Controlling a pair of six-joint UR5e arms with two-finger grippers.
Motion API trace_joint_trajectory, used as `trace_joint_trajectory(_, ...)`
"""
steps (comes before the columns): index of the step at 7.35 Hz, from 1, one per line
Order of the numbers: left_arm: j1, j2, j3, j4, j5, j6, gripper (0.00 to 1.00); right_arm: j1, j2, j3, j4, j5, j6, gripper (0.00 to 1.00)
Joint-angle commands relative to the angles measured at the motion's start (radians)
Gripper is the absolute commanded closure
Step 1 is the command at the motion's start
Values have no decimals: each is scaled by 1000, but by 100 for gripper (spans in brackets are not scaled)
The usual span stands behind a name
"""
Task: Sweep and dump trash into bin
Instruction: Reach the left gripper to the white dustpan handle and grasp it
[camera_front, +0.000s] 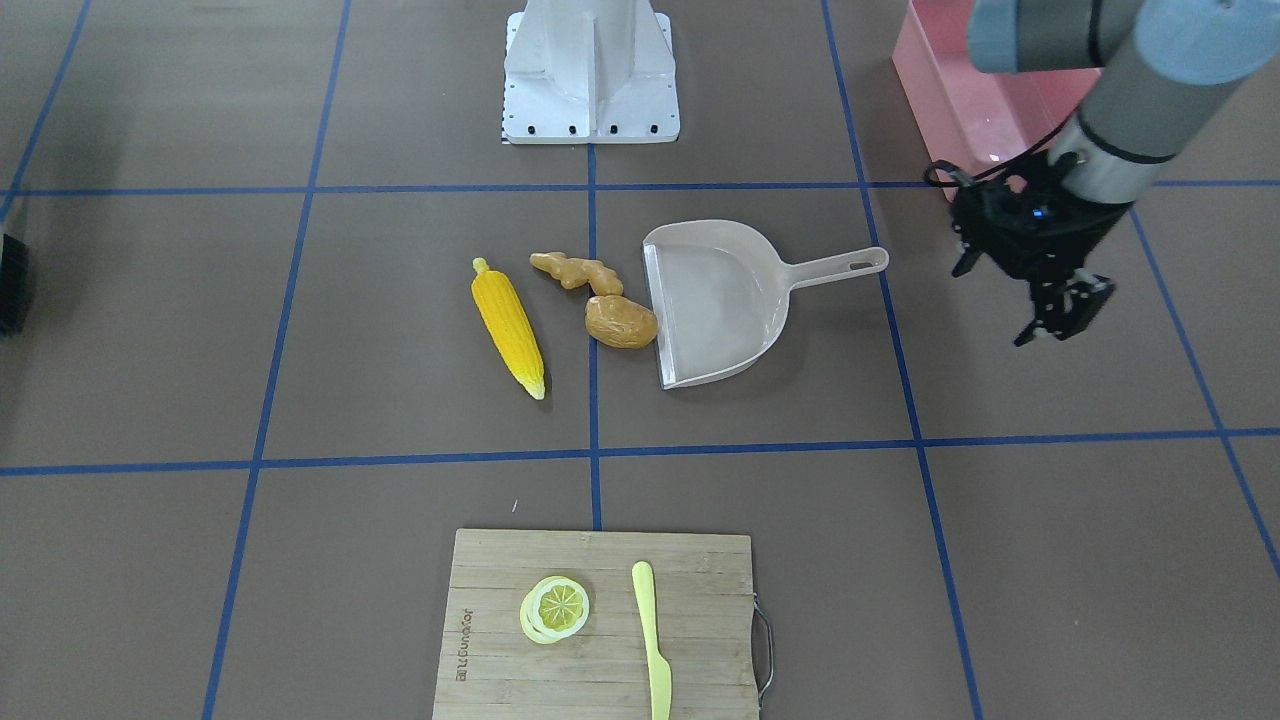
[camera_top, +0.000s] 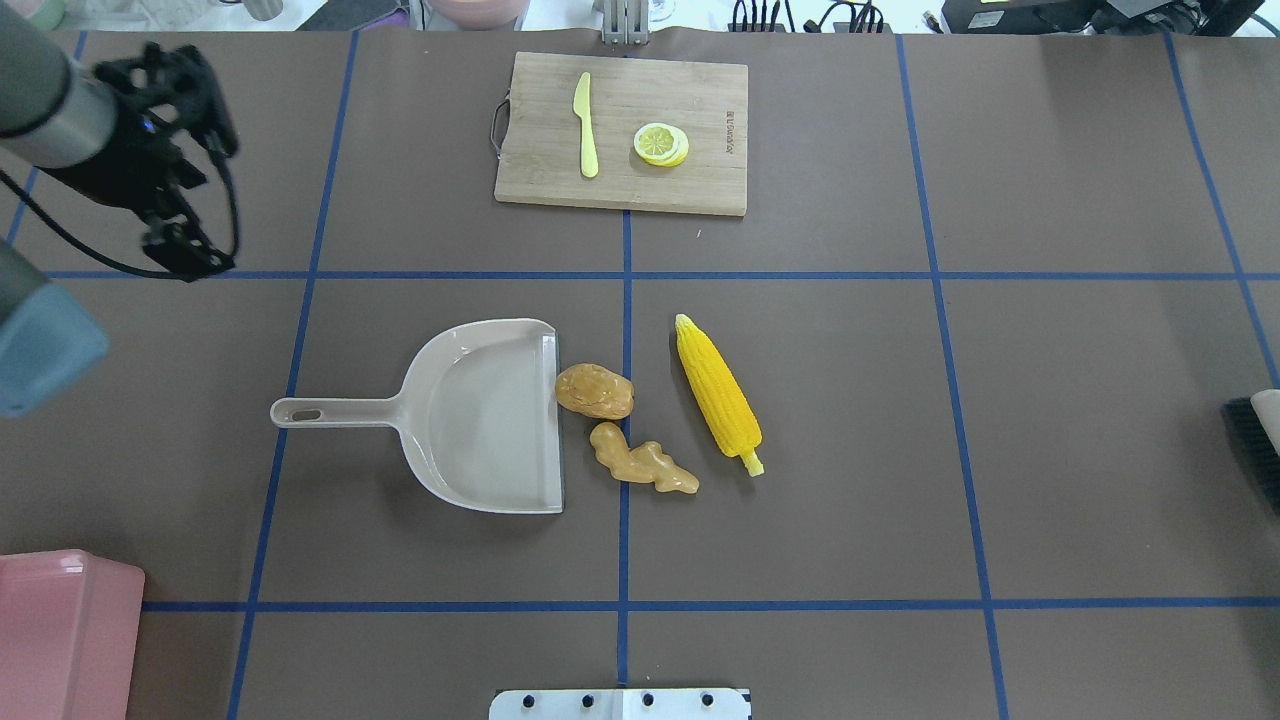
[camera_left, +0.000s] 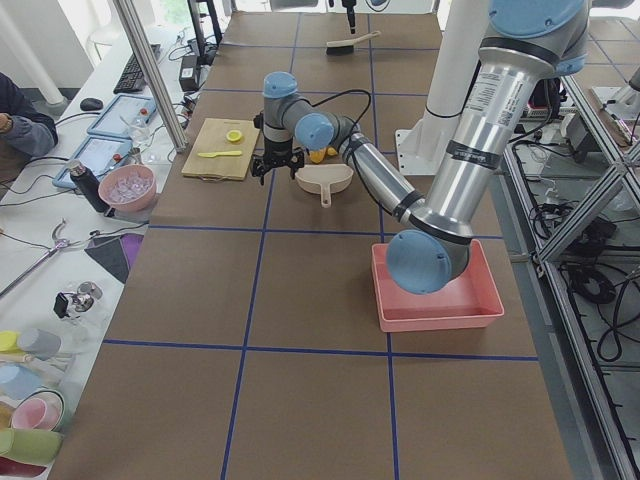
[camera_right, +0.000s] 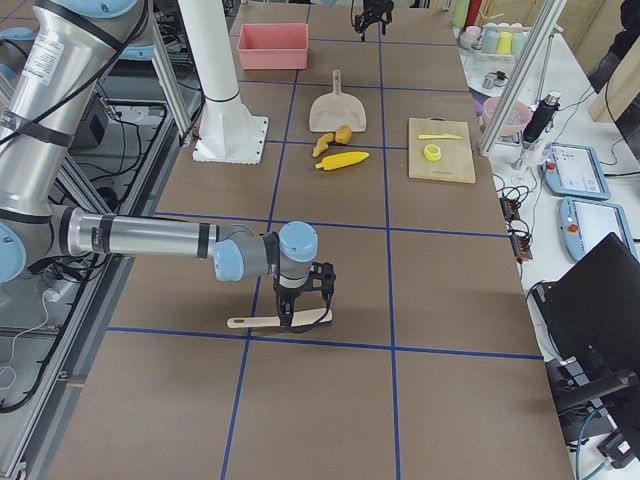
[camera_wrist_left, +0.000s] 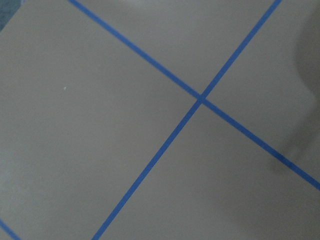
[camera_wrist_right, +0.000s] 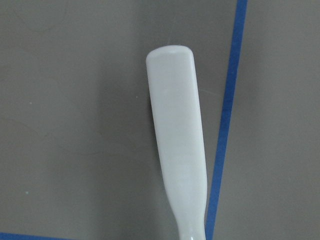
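The trash lies mid-table: a yellow corn cob (camera_top: 718, 395), a tan ginger root (camera_top: 643, 460) and a brown potato (camera_top: 594, 391), which rests at the open mouth of the beige dustpan (camera_top: 480, 410). The pink bin (camera_top: 60, 630) stands at the near left corner. My left gripper (camera_top: 188, 252) hovers open and empty beyond the dustpan's handle; its wrist view shows only the table. My right gripper (camera_right: 303, 312) is down over a brush (camera_right: 255, 322) at the table's right end. The right wrist view shows only the brush's white handle (camera_wrist_right: 177, 145), but that gripper is open.
A wooden cutting board (camera_top: 710, 180) at the far middle bears a lemon slice (camera_top: 660, 143) and a pale yellow knife (camera_top: 586, 125). The robot's white base (camera_front: 590, 70) stands at the near edge. Blue tape lines grid the brown table.
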Motion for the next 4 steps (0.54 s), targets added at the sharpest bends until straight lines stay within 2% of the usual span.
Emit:
trace_joint_trajectory(1,169,-65,-85,31,136,0,1,-31,-52,-5,73,-32,0,0)
trace_joint_trajectory(2,185,-21,-141,16,132,2,2,-37,-81,-21,124,-33,0,0)
trace_joint_trajectory(3,219,-6,-111,-65,131,-9,2,-43,-95,-36,179,-33,0,0)
trace_joint_trajectory(4,240,13,-116,-86,138,-12,2,-47,-107,-39,223,-33,0,0)
